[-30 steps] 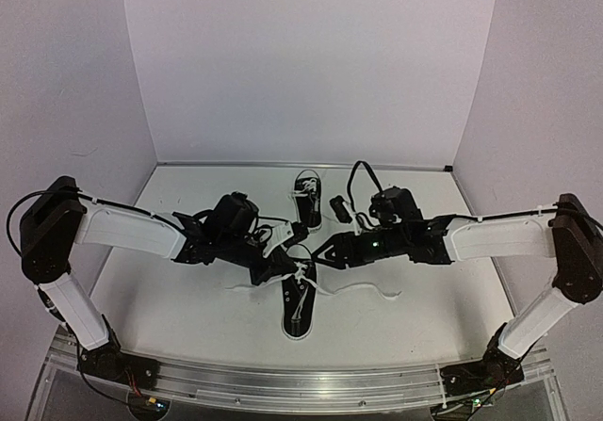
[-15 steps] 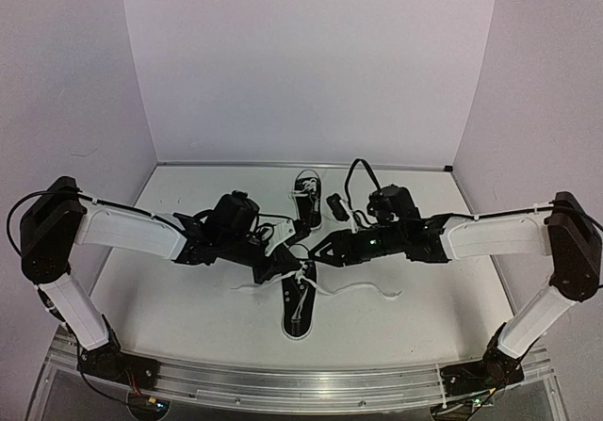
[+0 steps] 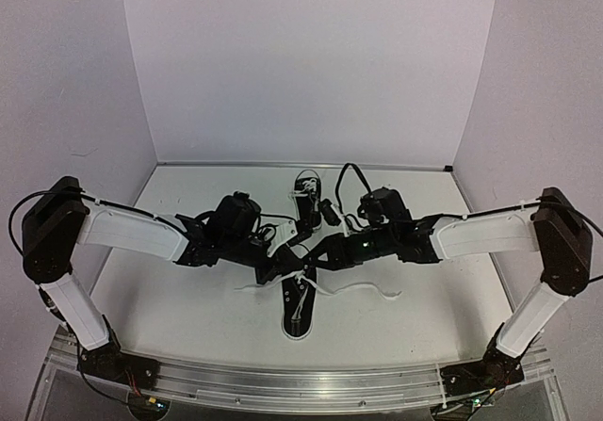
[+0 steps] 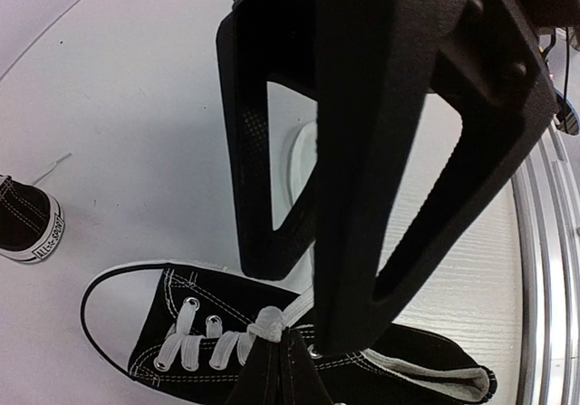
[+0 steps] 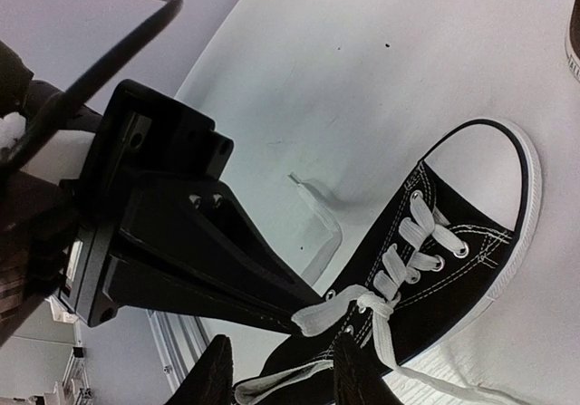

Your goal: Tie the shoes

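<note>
Pinched the lace [image 4: 269, 325] of the shoe [image 3: 297, 313] near the front edge of the worktop [image 3: 188, 317] in left jaws, right jaws parted alongside; risked slipping the strand or dragging the shoe under uneven pull.

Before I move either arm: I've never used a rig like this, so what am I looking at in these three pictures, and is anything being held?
These are two robot arms bolted at the near edge of a table. The overhead picture looks down from behind them: left arm on the left, right arm on the right. The other two pictures come from a camera on each wrist. Two small black shoes lie there: the near shoe under both tools, the far shoe behind it. The left tool looks closed, pinching the white lace at its knot. The right tool is open, holding nothing.
</note>
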You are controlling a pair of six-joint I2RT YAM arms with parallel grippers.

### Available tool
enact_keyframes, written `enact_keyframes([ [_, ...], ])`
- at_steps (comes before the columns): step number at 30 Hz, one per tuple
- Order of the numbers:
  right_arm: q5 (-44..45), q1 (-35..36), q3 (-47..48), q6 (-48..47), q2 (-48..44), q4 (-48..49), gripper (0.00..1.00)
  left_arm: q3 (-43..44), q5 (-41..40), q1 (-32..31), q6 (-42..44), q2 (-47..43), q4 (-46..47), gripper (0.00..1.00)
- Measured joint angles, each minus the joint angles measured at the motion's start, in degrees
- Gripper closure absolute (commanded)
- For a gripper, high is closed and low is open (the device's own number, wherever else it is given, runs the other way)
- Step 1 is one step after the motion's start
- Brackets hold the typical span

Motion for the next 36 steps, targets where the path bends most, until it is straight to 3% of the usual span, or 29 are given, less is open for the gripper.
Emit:
enact_keyframes([
  [14, -0.77, 0.0, 0.7, 0.48, 2.92, 1.03, 0.73, 0.0, -0.01, -0.4, 0.38, 0.24, 0.04, 0.97],
  [17, -0.95, 0.0, 0.71, 0.66, 3.15, 1.32, 0.8, 0.0, -0.04, -0.4, 0.48, 0.26, -0.01, 0.97],
  [22, -1.59, -0.01, 1.45, 0.85, 3.87, 1.45, 1.0, 0.0, -0.5, -0.38, 0.89, 0.26, -0.19, 0.96],
  [30, -1.51, -0.02, 1.77, 1.03, 4.22, 1.66, 1.0, 0.0, -0.82, -0.45, 1.3, 0.26, -0.58, 0.81],
  [36, -1.32, -0.01, 1.77, 1.05, 4.22, 1.66, 1.0, 0.0, -1.49, -0.49, 1.37, 0.26, -1.09, 0.78],
])
